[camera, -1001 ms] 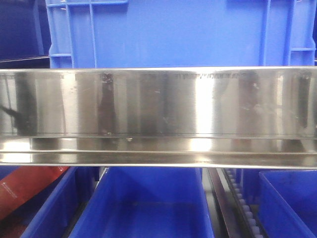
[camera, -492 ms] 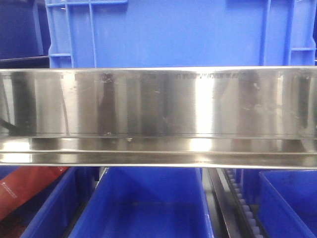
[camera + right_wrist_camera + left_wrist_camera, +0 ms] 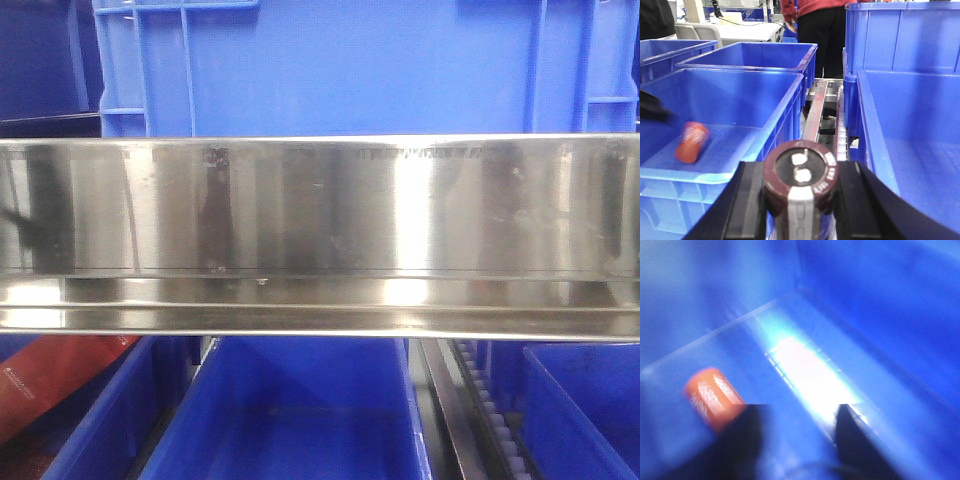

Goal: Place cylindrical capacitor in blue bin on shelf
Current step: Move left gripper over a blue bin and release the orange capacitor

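Right wrist-mounted view: the right gripper point(image 3: 802, 215) clamps the cylindrical capacitor point(image 3: 801, 175) between its black fingers. The body is a smooth maroon sleeve with a pale grey stripe. The greyish end face carries two bright terminals and is turned toward the camera, so the long axis runs roughly along the line of sight. Rim print is unreadable.

Left wrist-mounted view: the left gripper point(image 3: 800, 440), jaws wide apart, hangs inside a glossy blue plastic bin point(image 3: 880, 315) beside an orange cylinder point(image 3: 712, 397) with blurred white print.

Exterior view: the shelf point(image 3: 320, 220) rail is brushed, reflective steel.
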`<state>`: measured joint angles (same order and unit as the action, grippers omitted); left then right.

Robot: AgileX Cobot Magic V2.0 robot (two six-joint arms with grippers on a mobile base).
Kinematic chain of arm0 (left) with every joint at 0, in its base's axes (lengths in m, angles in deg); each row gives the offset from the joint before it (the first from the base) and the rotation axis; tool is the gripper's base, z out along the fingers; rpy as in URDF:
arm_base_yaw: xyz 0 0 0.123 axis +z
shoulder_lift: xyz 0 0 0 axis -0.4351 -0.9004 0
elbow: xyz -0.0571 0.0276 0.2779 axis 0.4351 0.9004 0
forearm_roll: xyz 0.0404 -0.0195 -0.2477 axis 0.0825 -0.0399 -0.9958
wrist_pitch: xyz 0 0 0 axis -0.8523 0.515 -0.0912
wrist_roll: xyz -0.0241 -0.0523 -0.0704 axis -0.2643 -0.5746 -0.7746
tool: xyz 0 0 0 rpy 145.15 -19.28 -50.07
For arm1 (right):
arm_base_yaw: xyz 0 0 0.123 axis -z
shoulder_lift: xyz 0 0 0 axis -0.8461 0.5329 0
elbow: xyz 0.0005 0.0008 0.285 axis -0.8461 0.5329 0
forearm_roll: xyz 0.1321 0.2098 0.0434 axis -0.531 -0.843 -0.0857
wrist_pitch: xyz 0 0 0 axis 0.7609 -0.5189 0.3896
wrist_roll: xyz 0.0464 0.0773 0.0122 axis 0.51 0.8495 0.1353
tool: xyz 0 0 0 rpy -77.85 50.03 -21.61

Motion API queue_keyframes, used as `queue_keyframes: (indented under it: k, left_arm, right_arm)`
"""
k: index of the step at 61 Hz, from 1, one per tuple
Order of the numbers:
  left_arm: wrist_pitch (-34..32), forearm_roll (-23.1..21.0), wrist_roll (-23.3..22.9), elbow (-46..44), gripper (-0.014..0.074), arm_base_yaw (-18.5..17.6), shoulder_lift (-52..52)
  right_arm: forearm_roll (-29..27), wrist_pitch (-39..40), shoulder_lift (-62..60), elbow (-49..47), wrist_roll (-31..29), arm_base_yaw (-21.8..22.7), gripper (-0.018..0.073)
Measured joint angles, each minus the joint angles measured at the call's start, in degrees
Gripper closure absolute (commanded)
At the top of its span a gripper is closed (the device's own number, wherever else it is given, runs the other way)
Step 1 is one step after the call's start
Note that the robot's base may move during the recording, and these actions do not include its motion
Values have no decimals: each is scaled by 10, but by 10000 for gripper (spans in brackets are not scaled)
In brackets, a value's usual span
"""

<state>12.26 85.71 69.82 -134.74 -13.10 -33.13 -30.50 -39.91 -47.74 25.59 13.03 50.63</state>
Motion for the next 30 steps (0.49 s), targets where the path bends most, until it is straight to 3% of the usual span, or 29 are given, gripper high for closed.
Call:
queue_keyframes:
  k: [14, 20, 30]
  left_arm:
    - [83, 6, 0, 11, 708, 0, 99]
    - [87, 12, -3, 50, 708, 0, 152]
    - [51, 60, -51, 177, 708, 0, 278]
  right_arm:
    - [0, 0, 0, 0, 0, 0, 721]
    - [0, -3, 0, 0, 0, 0, 721]
    - [0, -11, 0, 0, 0, 0, 721]
